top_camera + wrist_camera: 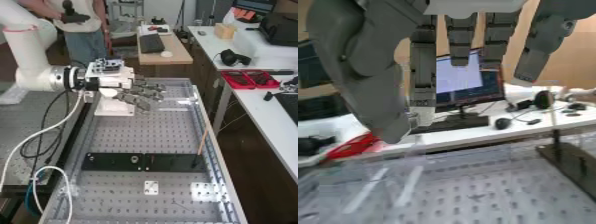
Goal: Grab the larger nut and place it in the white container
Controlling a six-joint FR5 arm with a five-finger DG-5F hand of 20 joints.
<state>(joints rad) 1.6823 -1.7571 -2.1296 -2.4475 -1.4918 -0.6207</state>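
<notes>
Above the far half of the perforated bench, the hand (141,94) is at the left in the high view, its fingers straight and pointing right. A white container (114,108) stands just below it, partly covered by the hand. On the flat black bar (169,162) sit the larger nut and, at the bar's left end, the smaller nut (91,158). In the wrist view the fingers of the hand (423,70) extend straight beside the thumb, with nothing between them.
A thin wooden stick (203,142) rises from the bar's right end. A small white plate (151,187) lies nearer. Red trays (238,79) stand on the white side table (256,107). Cables (50,125) loop left of the bench, and a monitor (457,80) stands beyond it.
</notes>
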